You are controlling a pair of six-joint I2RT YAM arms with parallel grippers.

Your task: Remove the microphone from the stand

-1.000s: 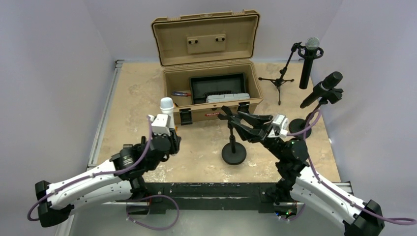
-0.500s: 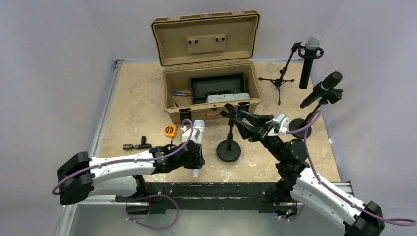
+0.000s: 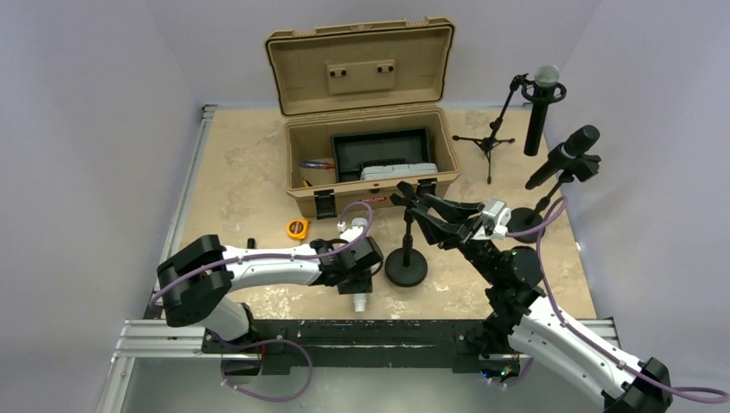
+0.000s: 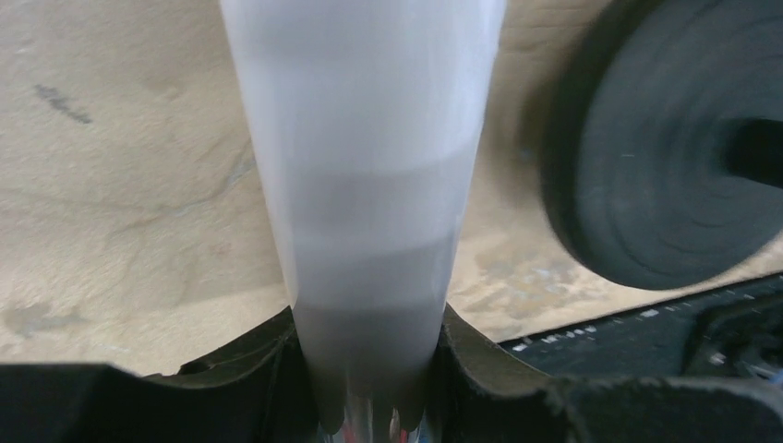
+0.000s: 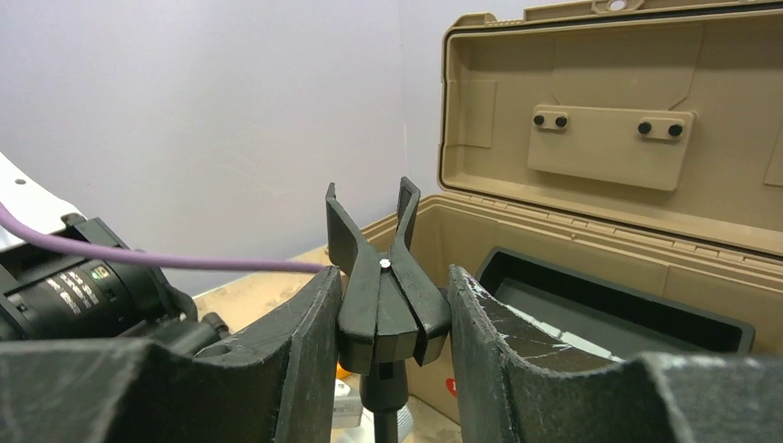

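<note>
Slip risk: my left gripper [image 4: 369,332] clenches white cylindrical microphone [image 4: 365,138] by one end only, low over counter's near edge. My right gripper [image 5: 392,277] clamps black forked stand clip [image 5: 379,318].

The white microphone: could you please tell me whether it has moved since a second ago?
Yes. The white microphone has gone from the toolbox front toward the near edge, beside the stand base.
</note>
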